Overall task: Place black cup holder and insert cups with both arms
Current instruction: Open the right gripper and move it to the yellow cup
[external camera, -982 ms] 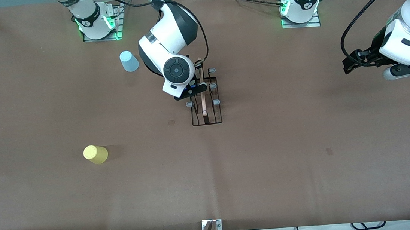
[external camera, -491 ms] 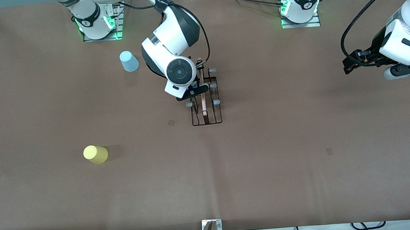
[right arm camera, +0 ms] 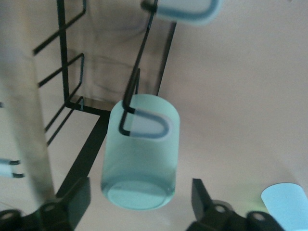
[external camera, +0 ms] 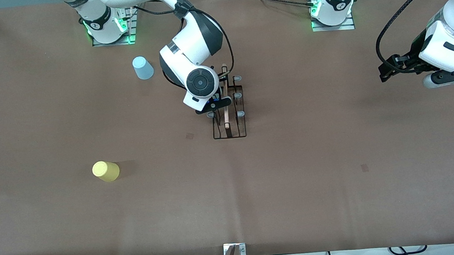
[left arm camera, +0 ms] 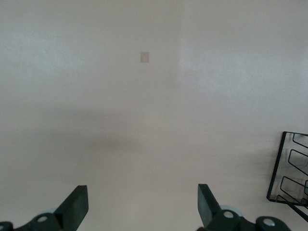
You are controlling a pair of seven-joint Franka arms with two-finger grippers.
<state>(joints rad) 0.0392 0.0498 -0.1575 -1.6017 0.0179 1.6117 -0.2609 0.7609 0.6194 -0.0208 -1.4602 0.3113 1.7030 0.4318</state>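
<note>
Three cups: mint (right arm camera: 140, 153) on rack (external camera: 228, 115), yellow (external camera: 106, 171), blue (external camera: 143, 67) on table. Both hands (left arm camera: 143, 204) (right arm camera: 140, 202) open, empty.

Two glossy white robot arms (external camera: 192, 43) with black joint bands carry black end effectors; green lights glow at their bolted bases (external camera: 109, 26), and a black cable (external camera: 392, 24) loops along each arm's wrist.

I count three cups: one mint green cup (right arm camera: 140, 153) hung on a prong, one light blue cup (external camera: 143, 67) and one yellow cup (external camera: 106, 171) on the tabletop. There is one black cup holder (external camera: 227, 110). Two arms, mine, each ending in one pair of jaws.
</note>
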